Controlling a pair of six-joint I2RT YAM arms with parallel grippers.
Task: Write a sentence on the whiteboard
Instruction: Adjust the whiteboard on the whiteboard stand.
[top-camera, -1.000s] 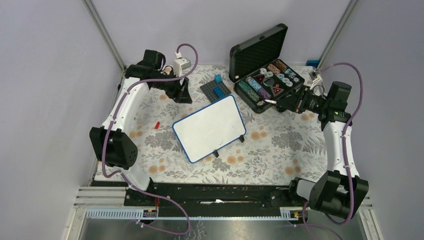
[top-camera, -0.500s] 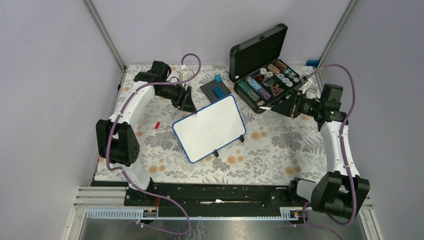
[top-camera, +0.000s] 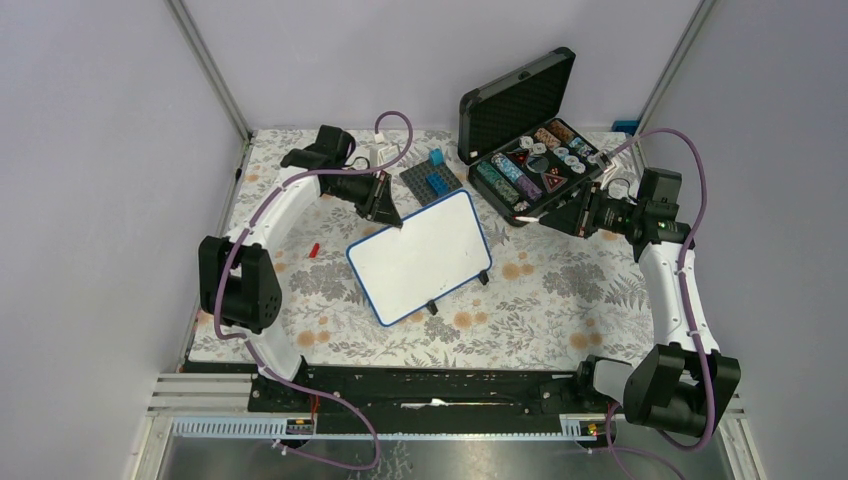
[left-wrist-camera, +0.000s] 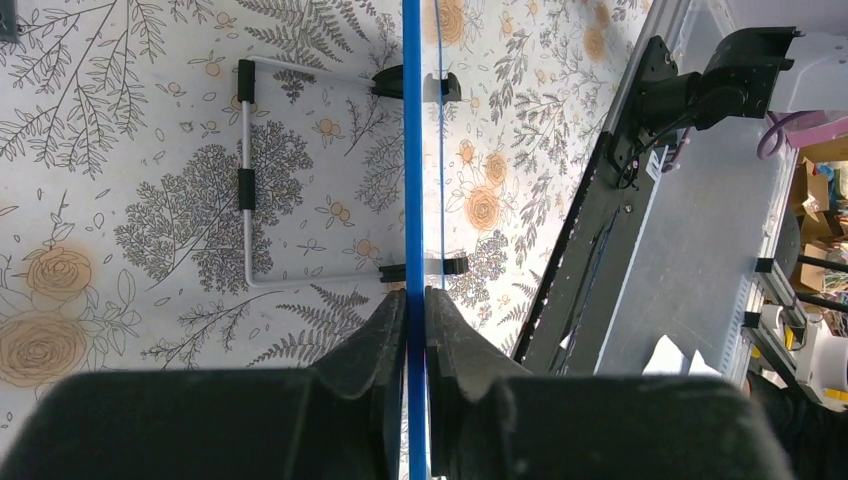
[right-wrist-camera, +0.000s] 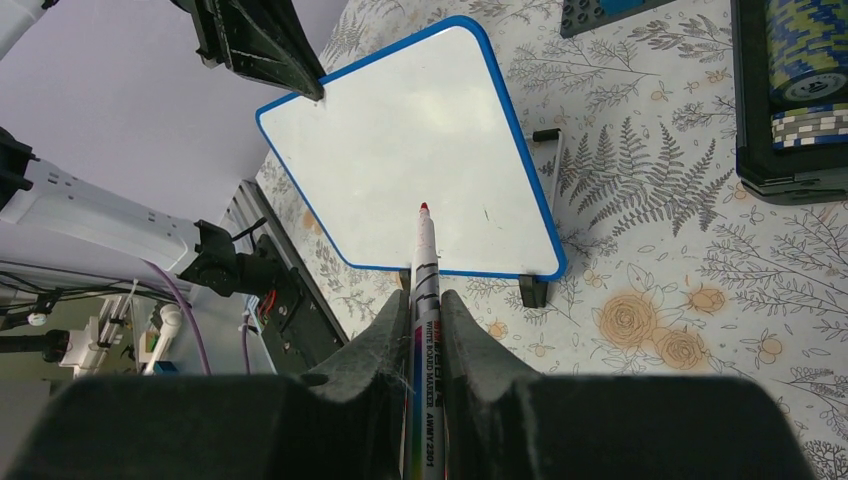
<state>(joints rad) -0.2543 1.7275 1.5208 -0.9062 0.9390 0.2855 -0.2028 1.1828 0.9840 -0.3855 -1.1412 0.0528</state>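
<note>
Small white whiteboard w/ thin blue frame (top-camera: 420, 255) stands mid-counter, propped on black feet, face blank. Left gripper (left-wrist-camera: 415, 298) pinches its far edge frame, likely as a brace for writing. Right gripper (right-wrist-camera: 425, 298) clamps a red-tipped white marker (right-wrist-camera: 424, 250), tip seemingly just short of the board

tabletop (top-camera: 560, 300) covered by a pale cloth printed with grey ferns and orange flowers. enclosure is plain lilac-grey: left wall (top-camera: 100, 150), far wall (top-camera: 440, 50), right wall (top-camera: 780, 120). bare aluminium left post (top-camera: 209, 70) and right post (top-camera: 677, 65) rise at the two far corners. black rail (top-camera: 430, 385) runs along the near edge of the tabletop, with a grey metal shelf (top-camera: 450, 455) nearer still. lighting even, shadows soft.
</note>
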